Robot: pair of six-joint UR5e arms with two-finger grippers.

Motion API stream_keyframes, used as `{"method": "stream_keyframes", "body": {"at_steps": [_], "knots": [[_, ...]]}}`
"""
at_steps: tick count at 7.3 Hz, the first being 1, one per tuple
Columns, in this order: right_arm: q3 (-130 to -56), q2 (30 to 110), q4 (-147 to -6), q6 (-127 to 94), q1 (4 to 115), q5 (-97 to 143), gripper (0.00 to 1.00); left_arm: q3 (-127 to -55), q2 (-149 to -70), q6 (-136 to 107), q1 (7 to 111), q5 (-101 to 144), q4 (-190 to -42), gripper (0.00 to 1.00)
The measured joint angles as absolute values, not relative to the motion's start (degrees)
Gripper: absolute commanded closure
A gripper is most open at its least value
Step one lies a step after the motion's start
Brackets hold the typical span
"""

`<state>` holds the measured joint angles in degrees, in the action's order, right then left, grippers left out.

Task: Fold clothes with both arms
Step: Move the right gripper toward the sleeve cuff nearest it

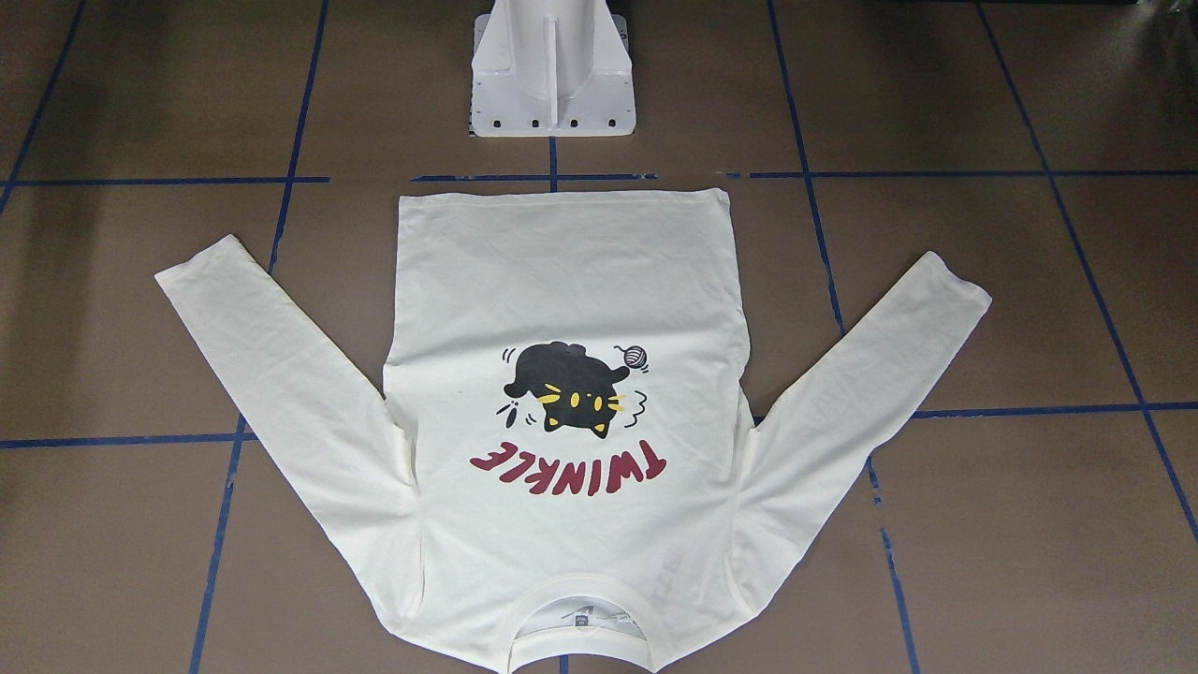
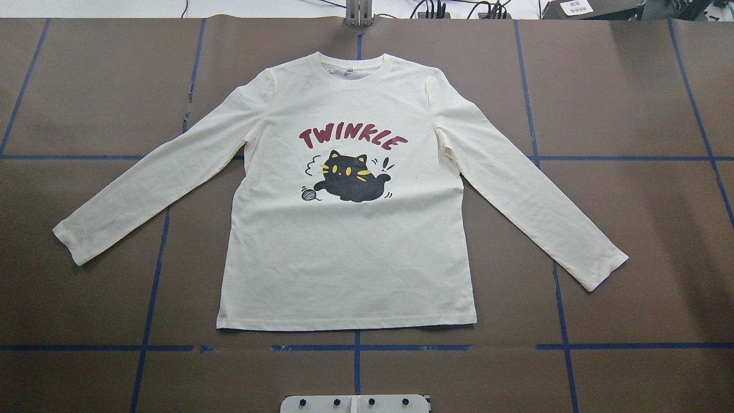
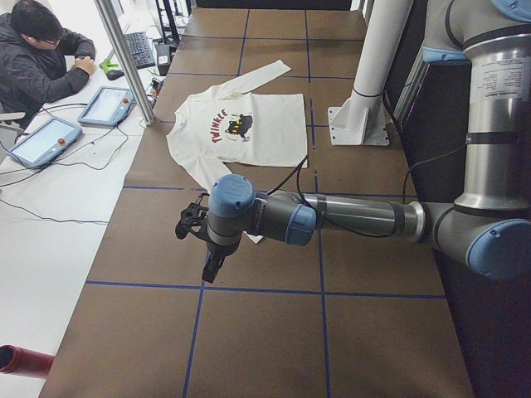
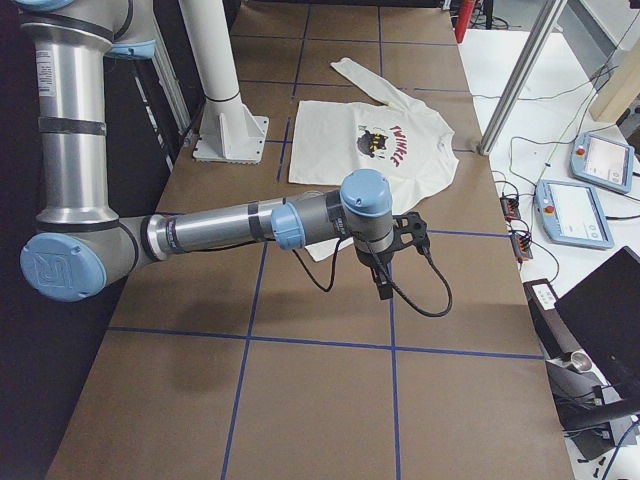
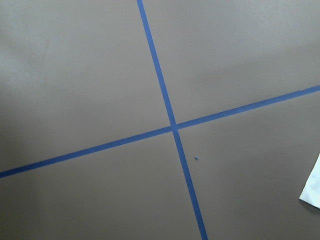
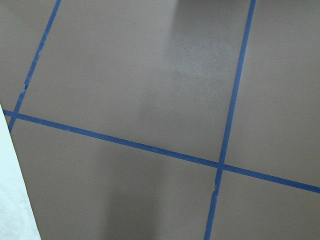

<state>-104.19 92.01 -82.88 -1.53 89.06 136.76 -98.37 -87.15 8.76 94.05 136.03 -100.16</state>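
The cream-white long-sleeved T-shirt (image 2: 344, 246) lies flat on the brown table, print up, with the black cat and "TWINKLE" showing. Its collar points away from the robot and both sleeves are spread out and angled down. It also shows in the front view (image 1: 562, 281) and both side views (image 3: 265, 133) (image 4: 340, 150). My left gripper (image 3: 207, 264) hangs above bare table off the left sleeve; a sleeve cuff (image 5: 312, 190) edges its wrist view. My right gripper (image 4: 384, 283) hangs above bare table off the right sleeve; white cloth (image 6: 10, 200) edges its wrist view. I cannot tell whether either gripper is open or shut.
The white pedestal base (image 1: 552, 75) stands at the robot's edge, just behind the shirt's hem. Blue tape lines (image 2: 355, 347) grid the table. A seated operator (image 3: 41, 50) and teach pendants (image 3: 104, 104) (image 4: 570, 210) are beyond the far table edge.
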Motion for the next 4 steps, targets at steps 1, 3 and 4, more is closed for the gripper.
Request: {"method": "stream_keyframes", "body": {"at_steps": [1, 3, 4], "knots": [[-104.9, 93.6, -78.9, -7.2, 86.5, 137.1, 0.01, -98.5, -87.4, 8.7, 94.1, 136.1, -100.4, 0.0], [-105.6, 99.4, -60.7, -27.1, 77.7, 134.8, 0.15, -98.9, -87.6, 8.7, 94.1, 136.1, -100.6, 0.0], [-105.7, 103.0, -51.1, -37.0, 72.5, 131.9, 0.25, -99.0, -87.6, 8.7, 94.1, 136.1, -100.6, 0.0]]}}
